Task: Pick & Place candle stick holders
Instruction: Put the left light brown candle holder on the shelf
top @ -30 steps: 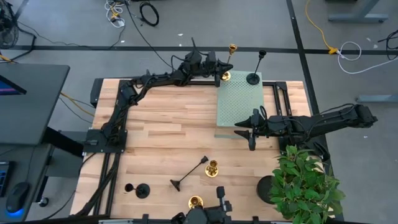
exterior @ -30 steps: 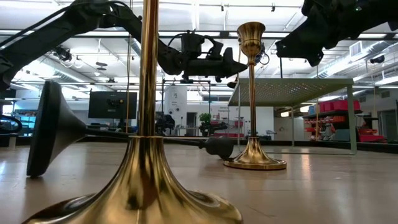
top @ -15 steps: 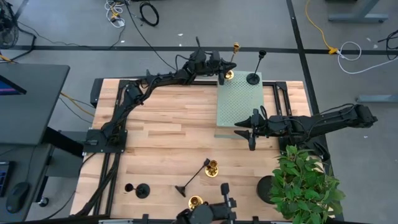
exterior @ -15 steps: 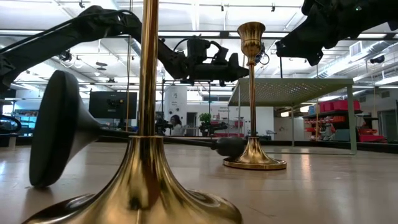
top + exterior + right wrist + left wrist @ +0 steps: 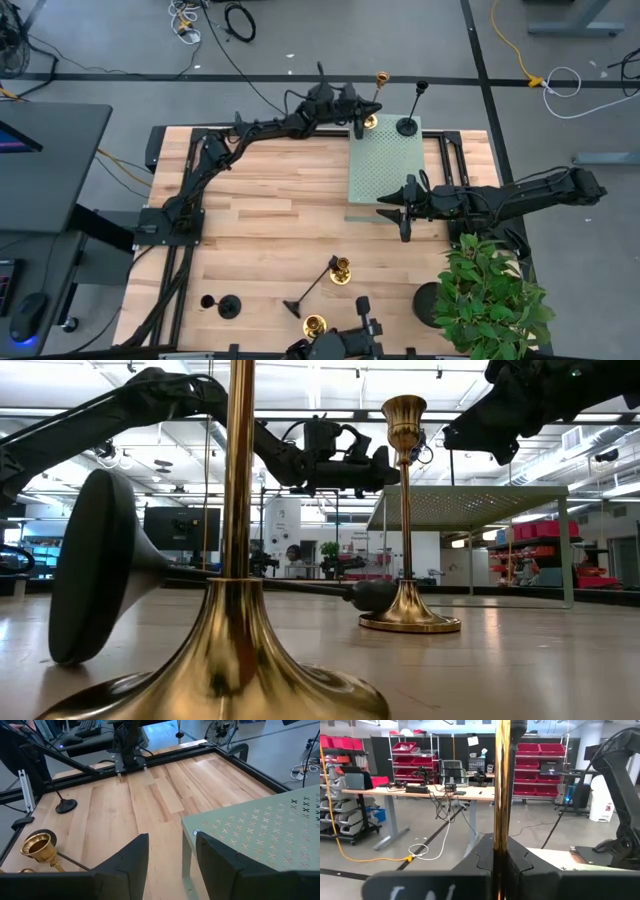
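Note:
My left gripper (image 5: 356,118) reaches to the far edge and is shut on a gold candle stick holder (image 5: 372,100), whose base is over the far left corner of the green perforated stand (image 5: 385,165). A black holder (image 5: 408,126) stands on its base on the stand beside it. My right gripper (image 5: 404,218) waits open at the stand's near edge. Near the front edge, two gold holders (image 5: 342,270) (image 5: 316,324) and a black one (image 5: 228,306) stand upright. Another black holder (image 5: 312,285) lies on its side. My left gripper pinches the gold holder's thin stem (image 5: 501,827) between its two fingers (image 5: 525,865). The fingers come nearly level from the table's left and lie across the stem. The holder stays upright; whether its base (image 5: 366,121) rests on the stand I cannot tell.
A potted plant (image 5: 490,295) in a black round pot (image 5: 428,303) fills the near right corner. Black rails (image 5: 160,135) frame the table. Bare wood (image 5: 270,190) lies between the stand and the left arm's base.
My left gripper has edged toward the table's right over the stand's corner, carrying the upright gold holder with it. The black holder lying near the front has rolled a little toward the near edge.

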Available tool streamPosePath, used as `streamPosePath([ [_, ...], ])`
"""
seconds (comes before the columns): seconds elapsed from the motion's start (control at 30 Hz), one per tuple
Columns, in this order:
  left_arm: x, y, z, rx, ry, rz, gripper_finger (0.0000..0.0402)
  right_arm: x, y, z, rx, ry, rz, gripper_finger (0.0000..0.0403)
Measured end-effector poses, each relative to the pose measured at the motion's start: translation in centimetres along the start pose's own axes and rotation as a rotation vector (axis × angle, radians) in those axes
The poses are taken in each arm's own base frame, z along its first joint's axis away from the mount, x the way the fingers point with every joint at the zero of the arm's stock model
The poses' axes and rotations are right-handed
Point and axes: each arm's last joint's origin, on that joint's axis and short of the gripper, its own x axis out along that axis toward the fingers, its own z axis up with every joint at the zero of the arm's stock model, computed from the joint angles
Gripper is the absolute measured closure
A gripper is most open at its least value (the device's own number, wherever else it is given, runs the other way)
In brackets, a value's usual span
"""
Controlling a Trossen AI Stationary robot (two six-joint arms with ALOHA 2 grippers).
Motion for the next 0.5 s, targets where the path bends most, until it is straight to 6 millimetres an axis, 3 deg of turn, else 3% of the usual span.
streamPosePath([
  [0.27,0.3,0.4,-1.6,-0.037,0.028,0.036,0.0387,0.0,0.0,0.1,0.003,-0.011,0.002,0.0241],
  [0.5,0.2,0.5,-1.5,-0.046,0.012,0.03,0.0393,0.0,0.0,0.1,0.004,-0.013,0.003,0.0241],
])
